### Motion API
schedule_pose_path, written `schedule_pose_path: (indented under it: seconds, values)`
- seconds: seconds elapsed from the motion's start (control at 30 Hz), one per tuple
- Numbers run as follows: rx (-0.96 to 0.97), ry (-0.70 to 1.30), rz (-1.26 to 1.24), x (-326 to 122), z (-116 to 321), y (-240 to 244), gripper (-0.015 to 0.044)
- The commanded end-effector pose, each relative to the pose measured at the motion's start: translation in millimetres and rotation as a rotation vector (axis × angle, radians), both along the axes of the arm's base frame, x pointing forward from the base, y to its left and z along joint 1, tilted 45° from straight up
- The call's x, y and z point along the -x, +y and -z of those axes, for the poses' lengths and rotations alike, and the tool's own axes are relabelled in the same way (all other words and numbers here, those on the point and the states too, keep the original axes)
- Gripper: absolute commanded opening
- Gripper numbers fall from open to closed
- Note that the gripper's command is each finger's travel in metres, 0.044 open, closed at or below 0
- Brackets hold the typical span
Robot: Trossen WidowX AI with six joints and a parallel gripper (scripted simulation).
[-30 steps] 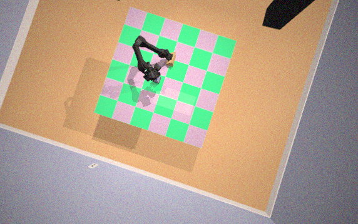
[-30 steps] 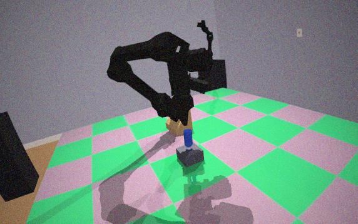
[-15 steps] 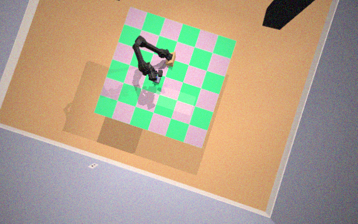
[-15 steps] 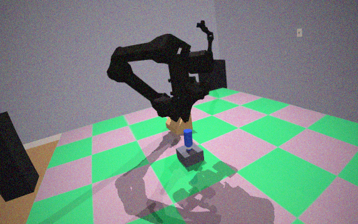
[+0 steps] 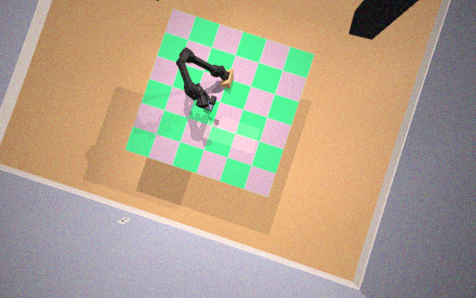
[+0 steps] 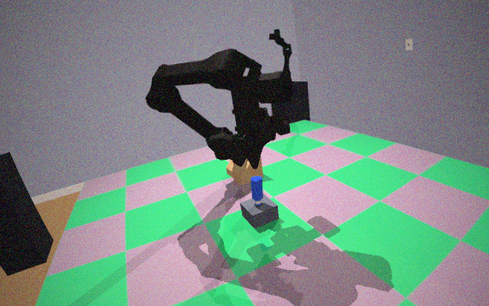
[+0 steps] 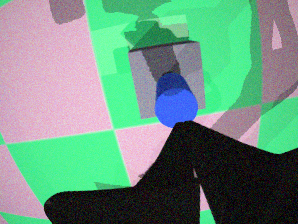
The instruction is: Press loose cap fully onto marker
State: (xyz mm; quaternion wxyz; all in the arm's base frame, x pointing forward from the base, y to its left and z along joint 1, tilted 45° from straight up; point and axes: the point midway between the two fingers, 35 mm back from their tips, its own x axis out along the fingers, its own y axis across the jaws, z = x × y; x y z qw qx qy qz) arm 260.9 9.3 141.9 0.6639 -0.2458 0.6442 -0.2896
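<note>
Green-and-pink checkered tabletop (image 6: 368,171) below me, blue cylindrical cap (image 6: 256,188) seated over the grey holder block (image 6: 259,213), my black tool (image 6: 250,164) pressed together, empty and just above; dipping could tilt the cap.
</note>
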Motion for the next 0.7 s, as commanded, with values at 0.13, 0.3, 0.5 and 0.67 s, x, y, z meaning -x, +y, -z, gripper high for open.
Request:
schedule_pose_path:
  seconds: [0.13, 0.3, 0.5, 0.67]
  values:
    - [0.004, -0.002, 0.001, -0.3, 7.6, -8.0, 0.0]
    - [0.004, -0.003, 0.001, -0.4, 13.1, -13.5, 0.0]
    - [0.004, -0.003, 0.001, -0.4, 19.8, -20.3, 0.0]
    - [0.005, -0.003, 0.001, -0.6, 24.9, -25.6, 0.0]
